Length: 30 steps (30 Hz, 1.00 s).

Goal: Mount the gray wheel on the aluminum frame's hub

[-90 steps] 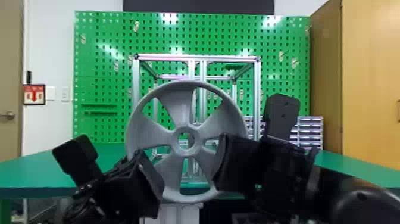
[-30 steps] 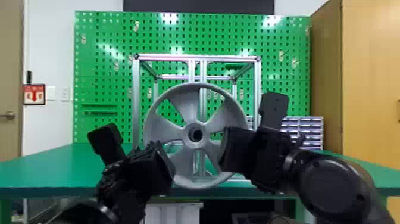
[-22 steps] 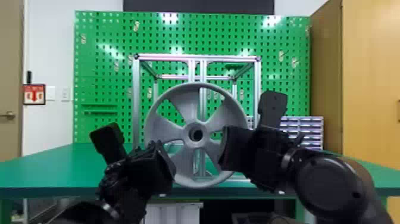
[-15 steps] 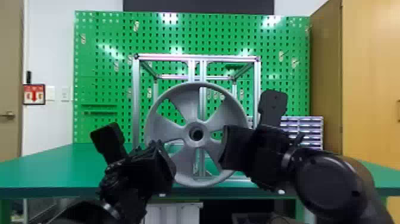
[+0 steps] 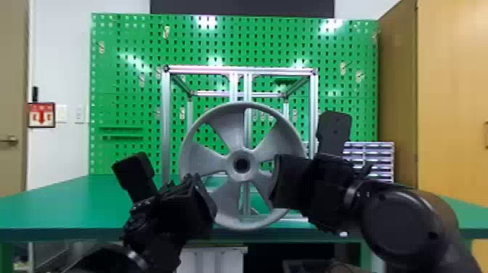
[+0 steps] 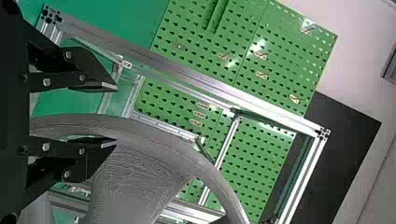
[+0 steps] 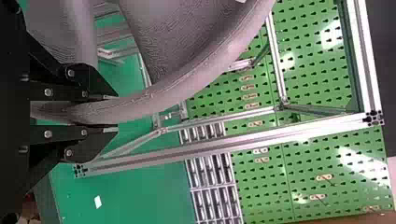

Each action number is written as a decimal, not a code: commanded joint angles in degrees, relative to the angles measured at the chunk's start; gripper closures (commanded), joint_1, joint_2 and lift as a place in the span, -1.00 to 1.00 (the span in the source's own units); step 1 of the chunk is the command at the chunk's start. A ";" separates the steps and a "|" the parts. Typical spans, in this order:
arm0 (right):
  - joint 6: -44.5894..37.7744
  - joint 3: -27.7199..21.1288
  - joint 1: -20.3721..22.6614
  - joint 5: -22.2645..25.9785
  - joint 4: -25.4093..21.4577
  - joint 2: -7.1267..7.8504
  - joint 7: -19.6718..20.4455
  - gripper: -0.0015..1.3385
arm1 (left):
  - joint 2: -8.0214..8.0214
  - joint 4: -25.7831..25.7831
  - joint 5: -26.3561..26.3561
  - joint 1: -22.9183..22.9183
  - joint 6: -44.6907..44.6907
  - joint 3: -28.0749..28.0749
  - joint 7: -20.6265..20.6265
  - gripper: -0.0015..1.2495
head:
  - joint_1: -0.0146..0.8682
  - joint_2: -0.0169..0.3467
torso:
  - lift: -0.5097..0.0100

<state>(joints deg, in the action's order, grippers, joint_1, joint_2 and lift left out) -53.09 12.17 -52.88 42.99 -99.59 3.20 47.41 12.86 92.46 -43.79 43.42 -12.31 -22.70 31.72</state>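
The gray wheel [image 5: 232, 138] stands upright in front of the aluminum frame [image 5: 166, 119], its dark center hole facing the head camera; the frame's hub is hidden behind it. My left gripper [image 5: 210, 203] is at the wheel's lower left. In the left wrist view my left gripper [image 6: 115, 116] is open, with the rim [image 6: 159, 135] between its fingers, nearer one of them. At the wheel's right side is my right gripper [image 5: 277, 181]. From the right wrist, my right gripper [image 7: 112, 113] is shut on the wheel's rim [image 7: 154, 100], a finger against each face.
The frame stands on a green table [image 5: 72, 203] before a green pegboard [image 5: 123, 90]. Small drawer units [image 5: 374, 156] sit behind at the right, beside a wooden cabinet [image 5: 450, 109]. Below the table edge there is a white box [image 5: 214, 259].
Since three seconds ago the wheel has shifted right and slightly up, and its center hole has turned dark. The left gripper has moved right and up with it. Little differs over the last second.
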 commanded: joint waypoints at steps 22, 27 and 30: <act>0.18 -0.31 -2.23 -2.74 5.81 -0.13 -5.31 0.89 | -0.02 -2.55 1.52 1.32 0.00 0.20 0.01 0.29 | -0.98 -0.87 | -0.96; 0.35 -0.04 -2.84 -3.44 6.87 -0.21 -5.48 0.89 | -0.02 -4.04 1.87 2.11 0.00 0.46 0.01 0.29 | -0.98 -0.87 | -0.96; 0.44 0.05 -3.37 -3.71 7.83 -0.21 -5.84 0.89 | -0.02 -4.66 2.13 2.46 0.00 0.55 0.01 0.29 | -0.98 -0.87 | -0.96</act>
<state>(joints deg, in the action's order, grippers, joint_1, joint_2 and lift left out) -52.78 12.10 -55.66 39.72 -92.85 3.02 41.75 12.82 88.71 -42.02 45.40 -12.31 -22.30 31.71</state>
